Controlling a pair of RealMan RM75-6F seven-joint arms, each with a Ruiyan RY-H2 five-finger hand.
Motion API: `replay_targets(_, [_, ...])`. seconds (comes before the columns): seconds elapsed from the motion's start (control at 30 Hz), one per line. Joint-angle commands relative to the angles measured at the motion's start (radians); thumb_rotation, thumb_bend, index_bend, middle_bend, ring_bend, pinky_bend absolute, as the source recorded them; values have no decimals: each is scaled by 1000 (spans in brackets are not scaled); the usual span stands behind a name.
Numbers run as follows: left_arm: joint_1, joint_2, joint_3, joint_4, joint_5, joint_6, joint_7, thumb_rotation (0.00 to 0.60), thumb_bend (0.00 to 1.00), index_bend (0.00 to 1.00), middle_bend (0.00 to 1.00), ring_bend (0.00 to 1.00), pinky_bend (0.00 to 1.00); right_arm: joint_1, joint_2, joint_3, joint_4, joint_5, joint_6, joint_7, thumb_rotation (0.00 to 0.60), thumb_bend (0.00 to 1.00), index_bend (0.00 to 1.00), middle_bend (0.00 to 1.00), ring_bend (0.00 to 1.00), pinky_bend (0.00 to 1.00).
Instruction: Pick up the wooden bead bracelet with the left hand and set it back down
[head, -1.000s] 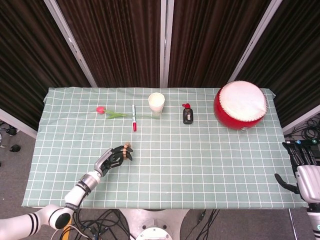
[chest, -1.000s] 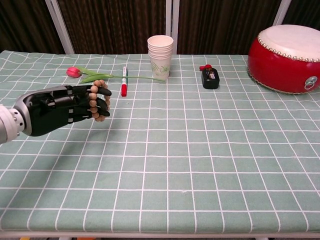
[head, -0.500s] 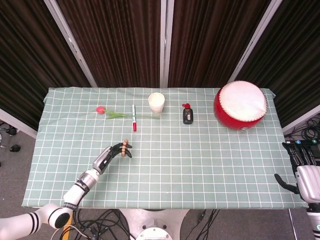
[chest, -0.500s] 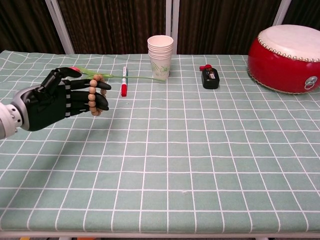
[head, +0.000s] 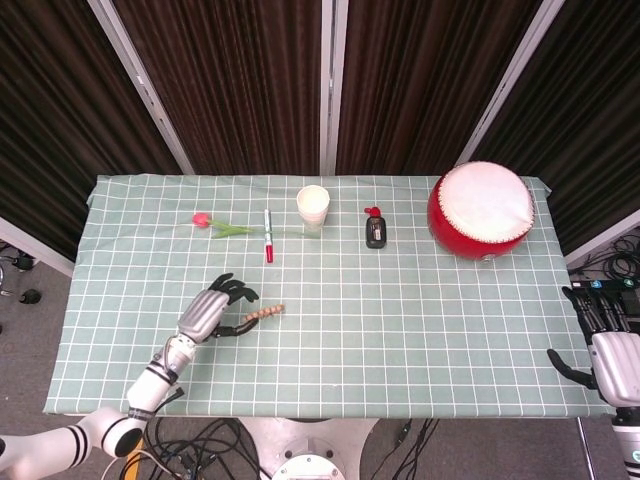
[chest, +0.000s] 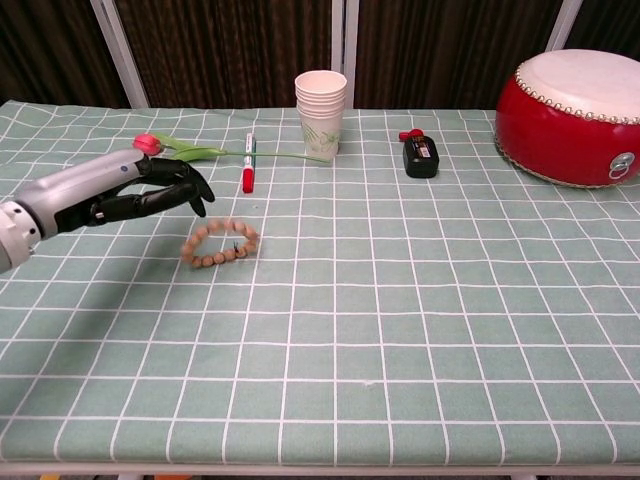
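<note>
The wooden bead bracelet (chest: 220, 243) is upright in the air, coming down to the green checked cloth; from above the bracelet (head: 264, 314) looks like a short tan strip. My left hand (chest: 128, 191) hovers just left of it and above it, fingers spread, holding nothing; in the head view the left hand (head: 212, 310) sits left of the beads. My right hand (head: 607, 345) hangs beyond the table's right edge with its fingers apart and nothing in it.
Along the back stand a red-capped marker (chest: 247, 177), a pink tulip (chest: 180, 151), a stack of paper cups (chest: 320, 114), a small black bottle (chest: 420, 156) and a red drum (chest: 575, 116). The table (head: 420, 330) is covered in a checked cloth.
The left hand held the bracelet in the air before; it has opened and the bracelet is now coming down to the cloth, with the hand drawn slightly back to the left.
</note>
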Motion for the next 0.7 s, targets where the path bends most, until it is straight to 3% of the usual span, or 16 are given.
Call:
replay_targets(0.03, [37,34,-28,-66,-44,130,258,420,45,303,318,151,57,0,1,-1,1,1,-2,3,600,156,7,133,0,0])
replay_targets(0.1, [63,56,-54,-93,-71,182,261,592,46,310,323,150,57,-1,4,-3,2,5,-6,6,600,157,7,133,0,0])
replay_targets(0.2, [113,119,-90,-131,-121,247,220,600,48,326,335,151,57,0,16,-11,-3,15,-29,12,600,159,7,133,0,0])
replay_targets(0.3, [167,197,-91,-135,-145,295,206,600,49,332,339,151,57,3,25,-14,-8,29,-54,4,600,174,7,134,0,0])
replay_targets(0.47, [263,344,-30,-150,-161,327,213,600,50,299,312,151,39,9,14,-10,1,27,-57,23,600,183,7,120,0,0])
replay_targets(0.7, [397,420,39,-193,-144,454,213,600,53,279,292,150,17,23,-2,-10,9,8,-62,19,600,183,7,114,0,0])
